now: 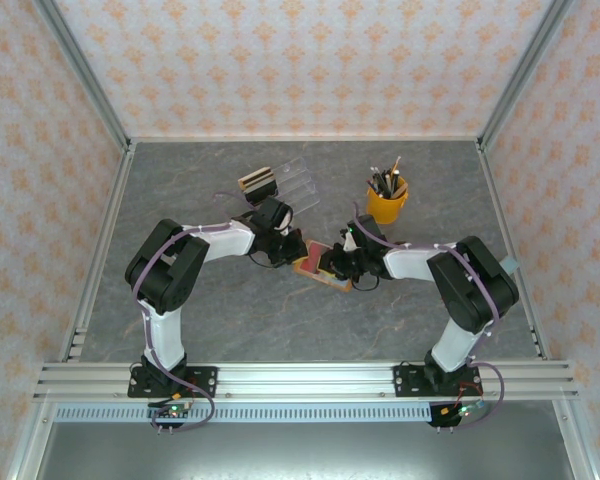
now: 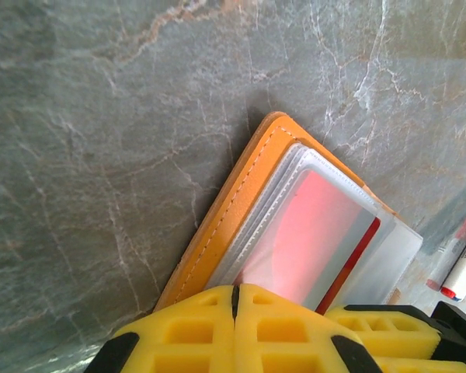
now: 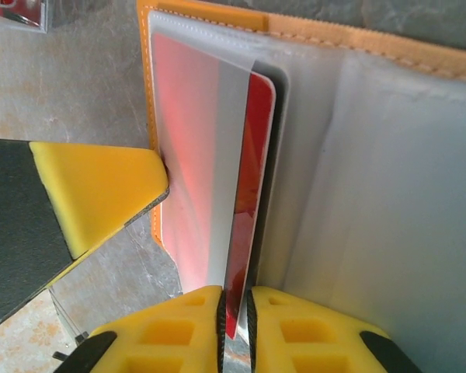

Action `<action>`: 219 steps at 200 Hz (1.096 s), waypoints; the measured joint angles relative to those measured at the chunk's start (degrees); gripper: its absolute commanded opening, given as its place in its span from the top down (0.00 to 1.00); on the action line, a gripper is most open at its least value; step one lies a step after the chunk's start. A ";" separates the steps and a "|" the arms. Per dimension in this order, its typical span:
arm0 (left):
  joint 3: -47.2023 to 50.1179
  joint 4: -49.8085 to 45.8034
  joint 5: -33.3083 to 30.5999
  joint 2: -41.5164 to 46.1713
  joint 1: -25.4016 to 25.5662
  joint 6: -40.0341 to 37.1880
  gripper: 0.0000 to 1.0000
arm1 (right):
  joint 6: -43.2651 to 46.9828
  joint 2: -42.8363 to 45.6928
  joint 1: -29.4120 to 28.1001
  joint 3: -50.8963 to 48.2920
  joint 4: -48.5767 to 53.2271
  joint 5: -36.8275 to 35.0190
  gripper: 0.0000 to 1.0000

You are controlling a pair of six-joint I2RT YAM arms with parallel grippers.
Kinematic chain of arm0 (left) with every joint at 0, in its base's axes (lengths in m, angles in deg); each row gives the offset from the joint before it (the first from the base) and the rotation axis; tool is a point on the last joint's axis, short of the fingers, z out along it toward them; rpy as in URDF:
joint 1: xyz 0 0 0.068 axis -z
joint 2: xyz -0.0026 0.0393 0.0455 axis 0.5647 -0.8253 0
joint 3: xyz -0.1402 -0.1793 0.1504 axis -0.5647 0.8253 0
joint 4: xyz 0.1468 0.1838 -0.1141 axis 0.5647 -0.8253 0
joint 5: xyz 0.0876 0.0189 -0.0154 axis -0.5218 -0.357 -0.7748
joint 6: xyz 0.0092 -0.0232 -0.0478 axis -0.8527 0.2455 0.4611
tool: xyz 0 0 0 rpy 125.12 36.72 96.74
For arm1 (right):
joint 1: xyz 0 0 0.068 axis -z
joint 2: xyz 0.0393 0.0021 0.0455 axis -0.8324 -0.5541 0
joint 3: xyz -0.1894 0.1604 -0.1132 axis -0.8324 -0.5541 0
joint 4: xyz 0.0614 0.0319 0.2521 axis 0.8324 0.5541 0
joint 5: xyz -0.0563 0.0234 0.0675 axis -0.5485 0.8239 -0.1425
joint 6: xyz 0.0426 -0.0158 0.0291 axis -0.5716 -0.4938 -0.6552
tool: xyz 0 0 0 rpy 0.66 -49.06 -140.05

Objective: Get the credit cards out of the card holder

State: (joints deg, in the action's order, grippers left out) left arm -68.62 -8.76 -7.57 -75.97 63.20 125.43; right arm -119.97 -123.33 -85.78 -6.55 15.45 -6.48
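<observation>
The orange card holder [image 1: 310, 266] lies open on the grey table between both arms, its clear sleeves [image 3: 388, 194] facing up. A red credit card [image 3: 252, 194] sticks partway out of one sleeve. My right gripper [image 3: 234, 299] is partly open around the card's near edge, which stands thin between the yellow pads. My left gripper [image 2: 235, 291] is shut, its tips resting against the sleeve edge beside the orange cover [image 2: 233, 194]. One of its fingers [image 3: 101, 194] touches the holder's side. In the top view the left gripper [image 1: 292, 245] and right gripper [image 1: 335, 262] meet over the holder.
A yellow cup of pens [image 1: 387, 198] stands at the back right. A clear plastic box [image 1: 298, 178] and a small striped block [image 1: 258, 182] sit behind the left gripper. Metal frame rails [image 1: 100, 230] and patterned walls border the table.
</observation>
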 measured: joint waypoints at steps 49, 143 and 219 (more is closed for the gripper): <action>0.70 1.33 -0.11 0.22 -0.46 0.59 1.00 | -2.38 0.00 0.00 -1.01 -3.50 -1.42 0.85; 4.07 6.23 -0.15 1.36 -0.61 2.36 1.00 | -3.91 -2.01 0.00 -1.16 -9.62 -2.19 0.85; 3.52 5.25 -0.26 1.57 -0.79 2.54 1.00 | -4.26 -2.01 0.00 -1.46 -12.24 -2.67 0.87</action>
State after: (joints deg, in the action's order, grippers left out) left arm -65.10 -3.51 -7.84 -74.40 62.41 127.97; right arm -124.23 -125.34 -85.78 -8.01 3.21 -9.15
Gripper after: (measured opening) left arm 0.045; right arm 0.124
